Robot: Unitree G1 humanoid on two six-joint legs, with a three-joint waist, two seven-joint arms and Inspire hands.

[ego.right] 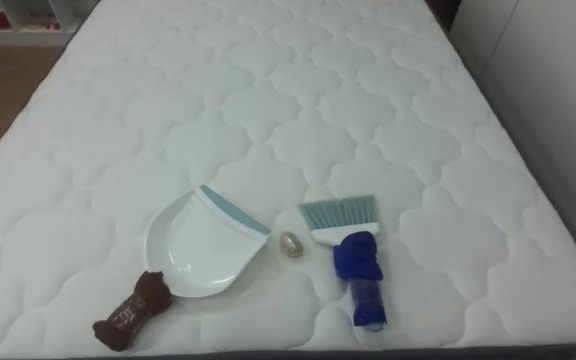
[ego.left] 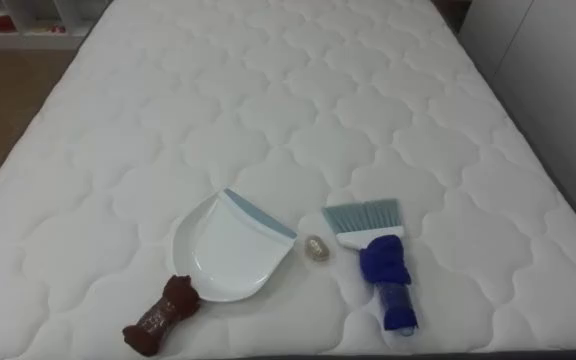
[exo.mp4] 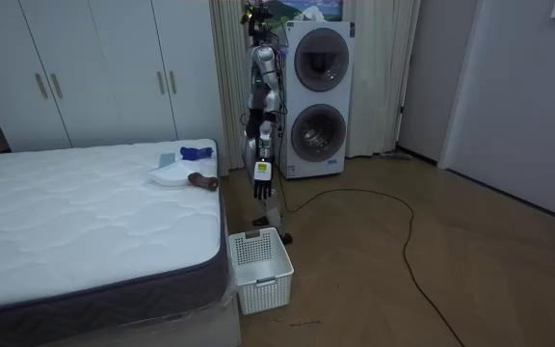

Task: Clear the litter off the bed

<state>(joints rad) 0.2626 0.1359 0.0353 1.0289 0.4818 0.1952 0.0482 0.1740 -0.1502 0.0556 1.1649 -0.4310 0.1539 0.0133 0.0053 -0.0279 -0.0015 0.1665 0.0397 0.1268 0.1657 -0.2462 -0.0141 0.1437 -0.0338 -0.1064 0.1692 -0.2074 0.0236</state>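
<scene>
A white dustpan [ego.left: 230,245] with a blue-grey lip and a brown handle [ego.left: 163,312] lies near the front edge of the white quilted mattress [ego.left: 268,110]. To its right lies a hand brush [ego.left: 378,255] with pale blue bristles and a blue handle. A small beige scrap [ego.left: 315,249] rests on the mattress between them. In the room view I stand at the end of the bed [exo.mp4: 75,222], facing it, with the dustpan [exo.mp4: 171,175] and brush [exo.mp4: 194,152] before me. My left hand [exo.mp4: 261,180] hangs at my side, fingers straight, holding nothing.
A white slatted basket [exo.mp4: 258,268] stands on the floor by the bed's corner, close to my feet. Behind me are a stacked washer and dryer [exo.mp4: 316,96]. White wardrobes [exo.mp4: 94,67] line the wall past the bed. Wooden floor runs along the mattress's left side [ego.left: 8,90].
</scene>
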